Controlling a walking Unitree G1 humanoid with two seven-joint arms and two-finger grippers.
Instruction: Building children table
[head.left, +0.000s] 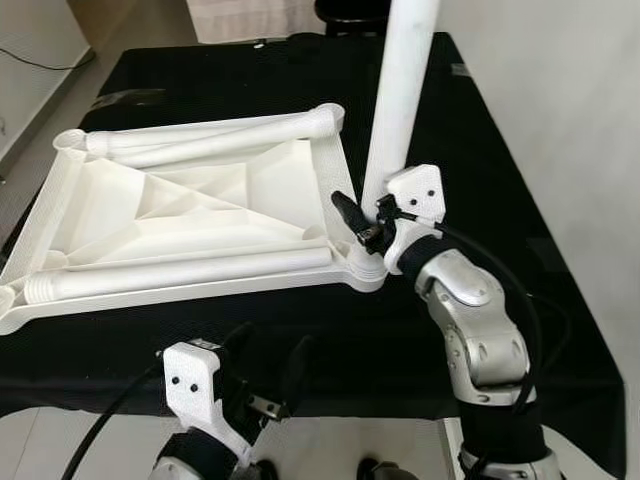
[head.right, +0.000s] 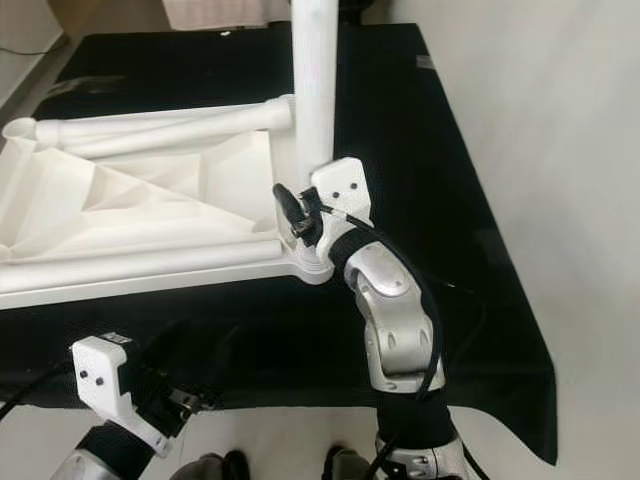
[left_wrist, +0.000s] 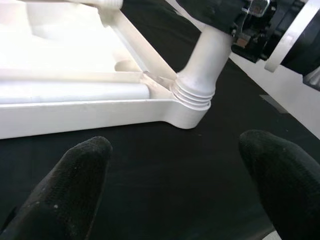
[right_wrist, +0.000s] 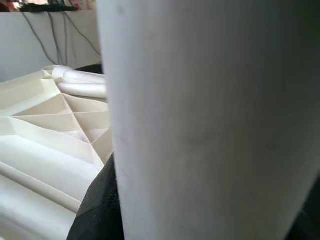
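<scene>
A white plastic table top (head.left: 180, 210) lies upside down on the black cloth. One white leg (head.left: 400, 90) stands upright in the socket at its near right corner, with the threaded base (left_wrist: 195, 90) seated there. My right gripper (head.left: 372, 218) is shut on this leg just above the socket, and the leg (right_wrist: 200, 120) sits close in the right wrist view. Three more legs lie flat inside the top, one (head.left: 190, 272) along the near side and two (head.left: 210, 135) along the far side. My left gripper (head.left: 270, 365) hangs open and holds nothing, low at the cloth's front edge, its fingertips (left_wrist: 75, 185) pointing at that corner.
The black cloth (head.left: 400, 340) covers the work surface to its front edge. A white wall (head.left: 580, 120) runs close along the right side. A strip of floor with a cable (head.left: 40, 60) shows at the far left.
</scene>
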